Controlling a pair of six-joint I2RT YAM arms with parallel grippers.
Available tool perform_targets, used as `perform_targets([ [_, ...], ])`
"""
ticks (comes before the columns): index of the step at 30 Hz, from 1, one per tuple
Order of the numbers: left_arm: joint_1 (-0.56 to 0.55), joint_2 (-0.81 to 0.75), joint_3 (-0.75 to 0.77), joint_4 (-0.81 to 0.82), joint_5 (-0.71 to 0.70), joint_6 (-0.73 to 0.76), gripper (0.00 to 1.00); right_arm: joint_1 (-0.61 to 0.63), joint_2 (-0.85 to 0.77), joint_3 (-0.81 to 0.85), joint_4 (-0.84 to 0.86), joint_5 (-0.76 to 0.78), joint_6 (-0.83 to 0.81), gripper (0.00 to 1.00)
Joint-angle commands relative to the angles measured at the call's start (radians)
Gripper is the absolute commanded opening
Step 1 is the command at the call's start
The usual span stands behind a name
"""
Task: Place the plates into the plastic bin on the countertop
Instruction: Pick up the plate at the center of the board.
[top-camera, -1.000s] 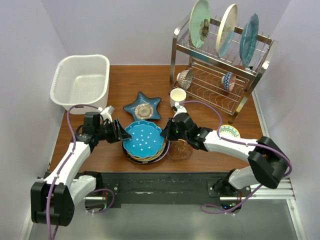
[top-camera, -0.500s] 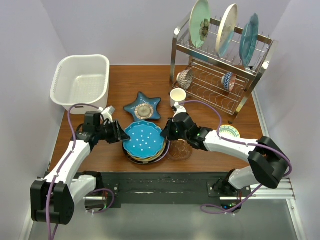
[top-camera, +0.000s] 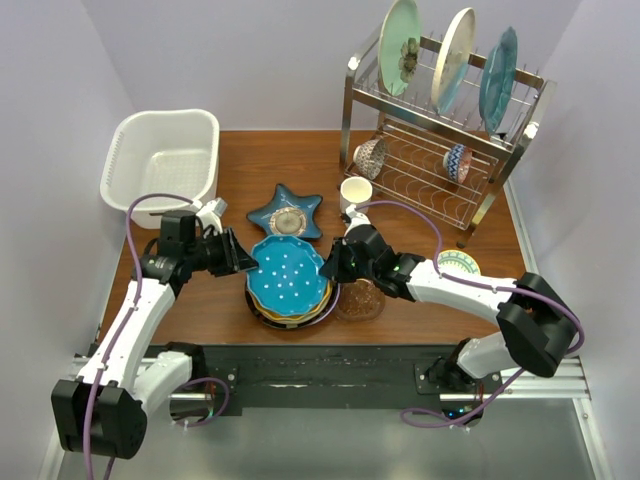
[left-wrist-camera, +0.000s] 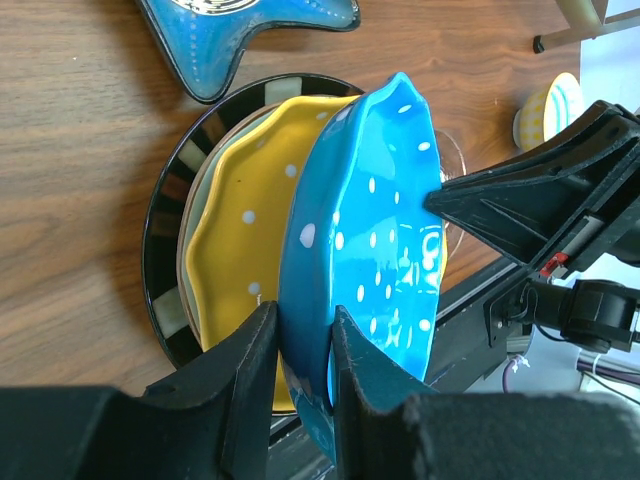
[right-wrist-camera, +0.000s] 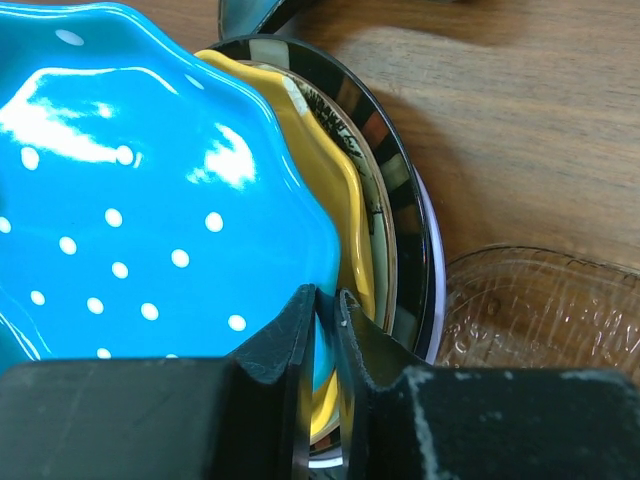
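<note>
Left gripper (left-wrist-camera: 302, 318) is clamped on the left-hand rim of the blue plate (left-wrist-camera: 370, 230), one finger on each face, and the plate is tipped up off the stack on that side. Right gripper (right-wrist-camera: 325, 305) sits at the opposite rim with its fingers almost together, a sliver of gap between them; whether it is pinching or slack I cannot tell.

Glazed ceramic, this one: stiff, fairly heavy for a two-finger pinch, slick under the pads and quick to chip if it drops (that wavy edge gives no flat seat either). My call is that the rim is the only place to take it. The pads should go deep enough to sit past the lip, and the plate should travel tilted rather than level so the weight hangs from the hold.

Under it lies the yellow plate (left-wrist-camera: 245, 210) with white dots, then a black-rimmed plate (left-wrist-camera: 165, 250), all on the wood surface (top-camera: 280, 165). Further out, the star dish (top-camera: 286, 212) lies just beyond the stack. The white bin (top-camera: 205, 150) stands at the far left corner, no plate in it yet, well apart from the stack.

Left wrist view shows the tilt and the gap beneath the blue plate. Right wrist view shows the stack's layers edge-on and a clear glass dish (right-wrist-camera: 540, 310) just beside. Only the overhead shows the bin, and three more plates standing in the rack (top-camera: 440, 170).
</note>
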Motion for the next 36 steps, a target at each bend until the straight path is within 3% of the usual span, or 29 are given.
perform_targets([
  [1, -0.023, -0.017, 0.060, 0.036, 0.158, -0.040, 0.00, 0.030, -0.029, 0.075, 0.072, -0.100, 0.012, 0.15],
  [8, -0.023, -0.011, 0.019, 0.041, 0.172, -0.033, 0.00, 0.030, -0.009, 0.078, 0.100, -0.135, 0.023, 0.15],
  [11, -0.023, -0.007, 0.016, 0.039, 0.184, -0.025, 0.14, 0.031, -0.005, 0.080, 0.103, -0.138, 0.024, 0.15],
  [12, -0.023, -0.009, 0.014, 0.039, 0.187, -0.023, 0.25, 0.031, -0.005, 0.080, 0.103, -0.140, 0.026, 0.15],
  [15, -0.023, -0.007, 0.011, 0.039, 0.195, -0.022, 0.42, 0.033, -0.005, 0.076, 0.105, -0.140, 0.027, 0.15],
  [20, -0.023, -0.012, -0.002, 0.070, 0.225, -0.034, 0.63, 0.034, -0.002, 0.076, 0.109, -0.144, 0.027, 0.15],
  [25, -0.025, -0.018, -0.004, 0.072, 0.222, -0.034, 0.45, 0.036, -0.002, 0.075, 0.111, -0.144, 0.029, 0.15],
  [27, -0.025, -0.017, -0.007, 0.064, 0.231, -0.026, 0.45, 0.037, -0.006, 0.075, 0.112, -0.144, 0.029, 0.15],
  [30, -0.025, -0.011, -0.007, 0.039, 0.225, 0.001, 0.55, 0.036, -0.008, 0.078, 0.111, -0.146, 0.029, 0.15],
  [32, -0.025, -0.007, -0.012, 0.035, 0.234, 0.007, 0.55, 0.037, -0.009, 0.081, 0.111, -0.146, 0.030, 0.15],
  [36, -0.025, -0.009, -0.027, 0.039, 0.239, 0.010, 0.45, 0.039, -0.011, 0.086, 0.112, -0.150, 0.032, 0.15],
])
